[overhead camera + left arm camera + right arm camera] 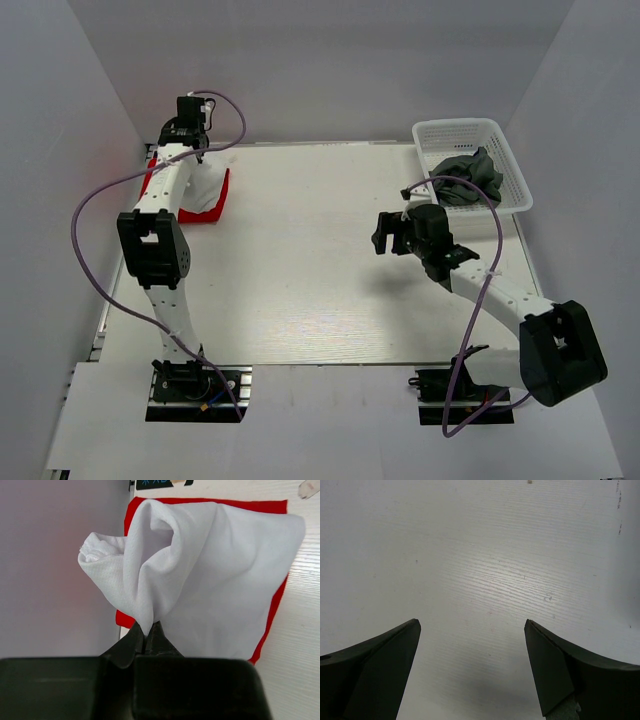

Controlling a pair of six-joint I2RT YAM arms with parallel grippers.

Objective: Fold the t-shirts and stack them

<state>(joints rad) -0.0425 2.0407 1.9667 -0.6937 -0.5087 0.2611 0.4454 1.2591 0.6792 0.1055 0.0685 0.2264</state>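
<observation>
Closest to the left wrist cam is the left gripper point(147, 637). Its jaws are shut narrow on a pinched ridge of the white t-shirt point(215, 570), and the cloth rises from the pinch like a small tent. Under it lies the red t-shirt point(272, 612), flat and approx. a folded rectangle. Red shows only as a thin border at 12 and at 4 o'clock of the white one, and as a patch at 8 o'clock. In the top view both sit at 10 o'clock on the table point(320, 290), close to the left wall.

It seems you are at the step of laying the white one onto the red.

- Carry the pinched ridge over so the cloth falls flat, w/o a bubble under it.
- Go low before you let go, because cloth dropped from high will land crooked.
- Keep the white edges inside the red border.
- Do not drag sideways, or the red one may slide with it.

The right gripper point(471, 623) hangs at approx. 3 o'clock. Its jaws are wide, with nothing between them and only bare table below.

The white lattice basket point(512, 165) stands at 2 o'clock. Inside is the dark grey t-shirt point(465, 178), crumpled and not folded, bunched in the near half. The far half shows bare lattice, and I can see no other item in it.
</observation>
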